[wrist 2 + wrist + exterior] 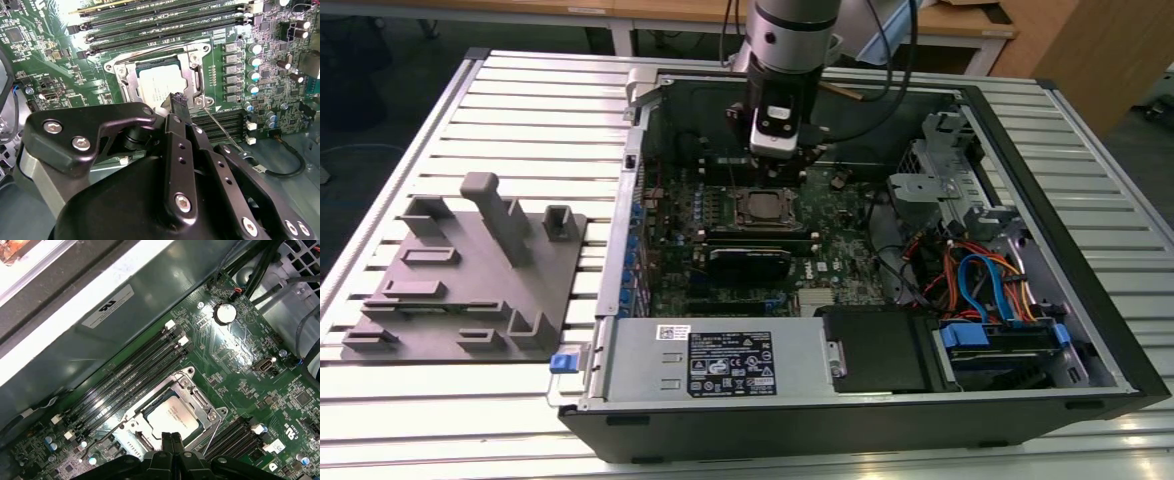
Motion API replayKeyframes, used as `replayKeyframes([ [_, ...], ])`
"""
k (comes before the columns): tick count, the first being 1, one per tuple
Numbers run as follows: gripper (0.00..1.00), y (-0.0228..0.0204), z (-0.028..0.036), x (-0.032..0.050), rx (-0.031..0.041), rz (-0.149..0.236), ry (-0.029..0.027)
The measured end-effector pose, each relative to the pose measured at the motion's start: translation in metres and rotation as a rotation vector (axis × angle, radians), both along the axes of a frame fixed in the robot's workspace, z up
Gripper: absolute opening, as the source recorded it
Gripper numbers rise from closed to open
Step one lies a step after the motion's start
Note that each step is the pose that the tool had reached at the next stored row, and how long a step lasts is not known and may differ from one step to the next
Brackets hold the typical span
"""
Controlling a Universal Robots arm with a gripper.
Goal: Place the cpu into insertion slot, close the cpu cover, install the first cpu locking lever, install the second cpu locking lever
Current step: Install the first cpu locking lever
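Observation:
The cpu (pixel 159 86) lies flat in the insertion slot (pixel 120 75) on the green motherboard (pixel 50 60), its silver-grey top showing through the window of the cpu cover (pixel 193 80). The cover lies flat over the chip in both wrist views: cpu (pixel 172 418), cover (pixel 198 403). A thin wire locking lever (pixel 222 131) runs out from the socket's corner. My gripper (pixel 178 101) is shut with nothing between its fingers. Its tip hangs just over the socket's near edge, close to that corner. In the first wrist view the gripper (pixel 172 442) sits right beside the chip. The exterior view has the gripper (pixel 783 150) above the socket (pixel 762 207).
Long black memory slots (pixel 125 385) run along one side of the socket, and more lie on the other side (pixel 225 122). A black card (pixel 750 262), a power supply (pixel 720 365), coloured cables (pixel 974 280) and a drive cage (pixel 927 185) crowd the case. A grey fixture block (pixel 460 270) stands at the exterior view's left.

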State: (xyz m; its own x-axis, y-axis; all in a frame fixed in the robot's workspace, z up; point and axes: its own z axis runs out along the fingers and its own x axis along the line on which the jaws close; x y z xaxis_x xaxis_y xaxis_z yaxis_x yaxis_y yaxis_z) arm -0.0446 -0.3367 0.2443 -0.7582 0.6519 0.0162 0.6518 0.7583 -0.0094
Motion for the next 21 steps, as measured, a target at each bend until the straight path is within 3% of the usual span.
replayKeyframes([
  [9,0.10,-0.0001,0.0000,-0.0021,-0.0001,0.020,0.0000],
  [17,0.10,-0.0001,0.0000,-0.0023,0.0000,0.147,0.0000],
  [21,0.10,-0.0001,0.0000,-0.0024,0.0000,0.194,0.0000],
])
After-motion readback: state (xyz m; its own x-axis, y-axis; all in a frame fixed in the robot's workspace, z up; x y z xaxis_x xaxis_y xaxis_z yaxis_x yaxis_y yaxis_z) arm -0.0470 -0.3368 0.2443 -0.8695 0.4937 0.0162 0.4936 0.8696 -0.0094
